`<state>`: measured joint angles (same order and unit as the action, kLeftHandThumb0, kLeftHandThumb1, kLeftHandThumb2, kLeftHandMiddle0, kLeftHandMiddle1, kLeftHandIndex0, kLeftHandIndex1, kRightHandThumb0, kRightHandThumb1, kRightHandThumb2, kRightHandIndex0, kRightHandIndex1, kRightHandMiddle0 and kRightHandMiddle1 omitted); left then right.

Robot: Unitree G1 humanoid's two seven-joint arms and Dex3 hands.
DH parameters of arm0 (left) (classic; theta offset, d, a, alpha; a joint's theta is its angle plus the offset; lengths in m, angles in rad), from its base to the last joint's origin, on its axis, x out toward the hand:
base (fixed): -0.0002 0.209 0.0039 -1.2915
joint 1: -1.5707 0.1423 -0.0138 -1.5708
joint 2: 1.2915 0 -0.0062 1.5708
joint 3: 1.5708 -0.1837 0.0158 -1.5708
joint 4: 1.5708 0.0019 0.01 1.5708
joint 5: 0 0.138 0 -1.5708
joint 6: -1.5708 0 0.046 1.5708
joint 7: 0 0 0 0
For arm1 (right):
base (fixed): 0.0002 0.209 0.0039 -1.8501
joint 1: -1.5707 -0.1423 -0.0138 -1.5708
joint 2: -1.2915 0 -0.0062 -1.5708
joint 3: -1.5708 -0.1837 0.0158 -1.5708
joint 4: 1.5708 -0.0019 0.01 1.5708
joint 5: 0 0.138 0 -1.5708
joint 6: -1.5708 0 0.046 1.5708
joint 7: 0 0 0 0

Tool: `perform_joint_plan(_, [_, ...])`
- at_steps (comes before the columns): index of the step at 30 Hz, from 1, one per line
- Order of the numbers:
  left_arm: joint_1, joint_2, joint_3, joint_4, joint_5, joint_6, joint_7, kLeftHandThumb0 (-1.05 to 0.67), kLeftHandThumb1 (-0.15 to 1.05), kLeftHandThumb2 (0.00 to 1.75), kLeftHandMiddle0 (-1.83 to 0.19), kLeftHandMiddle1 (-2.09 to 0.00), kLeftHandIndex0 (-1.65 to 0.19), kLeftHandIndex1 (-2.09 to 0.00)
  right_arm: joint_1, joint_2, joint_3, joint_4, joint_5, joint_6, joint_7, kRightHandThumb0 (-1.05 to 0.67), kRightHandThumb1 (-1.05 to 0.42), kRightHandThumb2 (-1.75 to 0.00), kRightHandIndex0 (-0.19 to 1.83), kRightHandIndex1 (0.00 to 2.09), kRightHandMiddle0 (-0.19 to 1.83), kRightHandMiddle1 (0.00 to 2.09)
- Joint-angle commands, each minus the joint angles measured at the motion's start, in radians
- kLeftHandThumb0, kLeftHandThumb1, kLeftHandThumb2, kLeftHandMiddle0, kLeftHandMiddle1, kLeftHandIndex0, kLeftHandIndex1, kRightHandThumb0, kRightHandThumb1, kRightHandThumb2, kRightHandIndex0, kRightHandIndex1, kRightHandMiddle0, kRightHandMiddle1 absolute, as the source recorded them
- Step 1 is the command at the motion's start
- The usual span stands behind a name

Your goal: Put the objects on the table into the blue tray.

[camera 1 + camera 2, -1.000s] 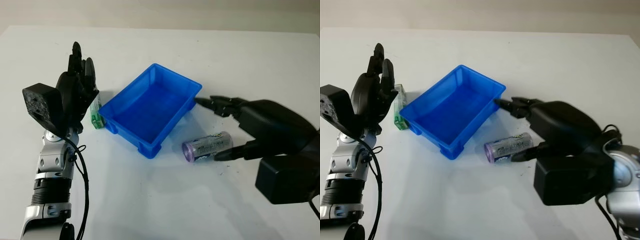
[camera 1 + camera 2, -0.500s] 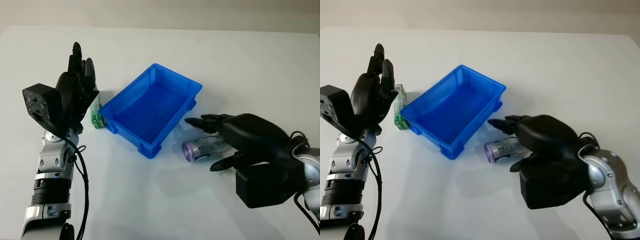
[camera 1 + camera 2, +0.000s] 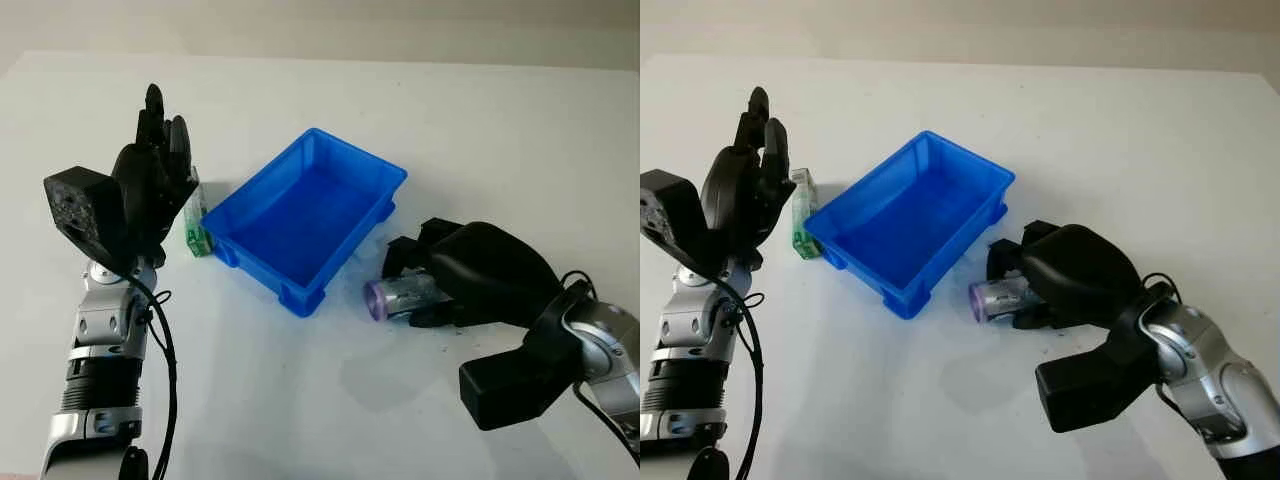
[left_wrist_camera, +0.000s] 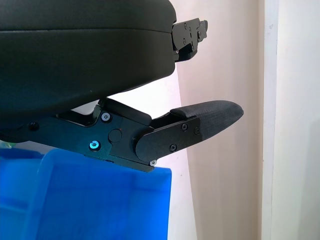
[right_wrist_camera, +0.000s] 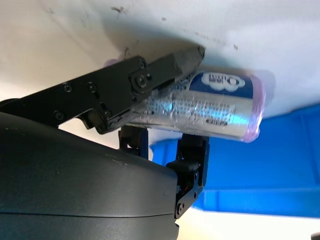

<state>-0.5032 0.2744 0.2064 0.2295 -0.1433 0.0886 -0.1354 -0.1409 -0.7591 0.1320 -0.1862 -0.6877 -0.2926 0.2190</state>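
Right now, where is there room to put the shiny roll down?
Inside the tray, which holds nothing. Bare table lies in front of it too. It's crowded where the right hand grips the roll, and around the green packet by the left hand.

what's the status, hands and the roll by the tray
Right hand shut on the roll, still on the table beside the blue tray. Left hand open, raised left of the tray by the green pack. Nothing blocking.

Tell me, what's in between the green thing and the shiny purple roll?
The blue tray sits between the green packet and the purple roll, which the right hand grips; the head views show it.
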Motion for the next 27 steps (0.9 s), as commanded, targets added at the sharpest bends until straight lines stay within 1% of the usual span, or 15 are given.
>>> perform_joint_plan(1, [0.006,0.006,-0.002,-0.013,0.001,0.001,-0.004,-0.73,1.05,0.69,0.19,0.00,0.19,0.00,0.001,0.022,-0.020,0.012,0.016,-0.025,-0.041,-0.43,-1.05,-0.32,0.94,2.09,0.69,2.09])
perform_joint_plan(5, [0.003,0.005,-0.004,-0.004,0.002,-0.007,-0.012,-0.74,1.05,0.70,0.19,0.00,0.19,0.00,-0.018,0.039,-0.042,0.033,0.031,-0.057,-0.098,-0.42,-1.05,-0.34,0.97,2.09,0.70,2.09])
perform_joint_plan(7, [0.001,0.003,-0.005,-0.002,0.001,-0.008,-0.014,-0.74,1.05,0.70,0.19,0.00,0.19,0.00,-0.031,0.048,-0.055,0.041,0.060,-0.066,-0.106,-0.42,-1.05,-0.34,0.94,2.09,0.64,2.09])
perform_joint_plan(9, [0.000,0.002,-0.006,0.000,0.002,-0.011,-0.015,-0.74,1.05,0.70,0.19,0.00,0.19,0.00,-0.048,0.056,-0.069,0.040,0.116,-0.052,-0.077,-0.42,-1.05,-0.35,0.88,2.09,0.57,2.09])
perform_joint_plan(11, [-0.001,0.002,-0.006,0.001,0.002,-0.010,-0.015,-0.74,1.05,0.70,0.19,0.00,0.19,0.00,-0.071,0.061,-0.082,0.038,0.207,-0.036,-0.021,-0.41,-1.05,-0.36,0.86,2.09,0.57,2.09])
perform_joint_plan(13, [-0.001,0.002,-0.007,0.001,0.000,-0.012,-0.018,-0.73,1.05,0.70,0.19,0.00,0.19,0.00,-0.096,0.063,-0.097,0.028,0.303,-0.007,0.048,-0.41,-1.05,-0.36,0.93,2.09,0.61,2.09])
perform_joint_plan(14, [-0.002,0.001,-0.006,0.002,-0.001,-0.012,-0.019,-0.73,1.05,0.70,0.19,0.00,0.19,0.00,-0.119,0.063,-0.110,0.020,0.386,0.023,0.101,-0.41,-1.05,-0.35,0.96,2.09,0.60,2.09])
perform_joint_plan(15, [-0.002,0.001,-0.005,0.003,-0.001,-0.012,-0.019,-0.73,1.05,0.70,0.19,0.00,0.19,0.00,-0.135,0.062,-0.121,0.015,0.445,0.046,0.141,-0.42,-1.05,-0.36,0.88,2.09,0.53,2.09])
perform_joint_plan(17, [-0.003,0.000,-0.005,0.004,-0.001,-0.012,-0.020,-0.73,1.05,0.70,0.19,0.00,0.19,0.00,-0.166,0.068,-0.141,0.007,0.547,0.085,0.200,-0.42,-1.05,-0.35,0.85,2.09,0.50,2.09])
perform_joint_plan(18, [-0.004,-0.001,-0.005,0.004,0.000,-0.011,-0.018,-0.73,1.05,0.70,0.19,0.00,0.19,0.00,-0.180,0.072,-0.150,0.004,0.580,0.101,0.215,-0.42,-1.05,-0.35,0.87,2.09,0.52,2.09])
perform_joint_plan(21, [-0.004,-0.004,-0.008,0.005,0.002,-0.013,-0.015,-0.74,1.05,0.70,0.19,0.00,0.19,0.00,-0.232,0.088,-0.170,0.006,0.616,0.126,0.218,-0.44,-1.05,-0.34,0.91,2.09,0.69,2.09])
perform_joint_plan(25, [0.001,-0.011,-0.013,-0.001,0.007,-0.016,-0.008,-0.74,1.05,0.70,0.19,0.00,0.19,0.00,-0.308,0.145,-0.191,0.055,0.594,0.105,0.132,-0.44,-1.05,-0.31,1.00,2.09,0.80,2.09])
perform_joint_plan(27, [0.004,-0.015,-0.014,-0.006,0.008,-0.016,-0.001,-0.74,1.05,0.70,0.19,0.00,0.19,0.00,-0.333,0.173,-0.200,0.084,0.591,0.097,0.094,-0.45,-1.05,-0.31,1.03,2.09,0.83,2.09])
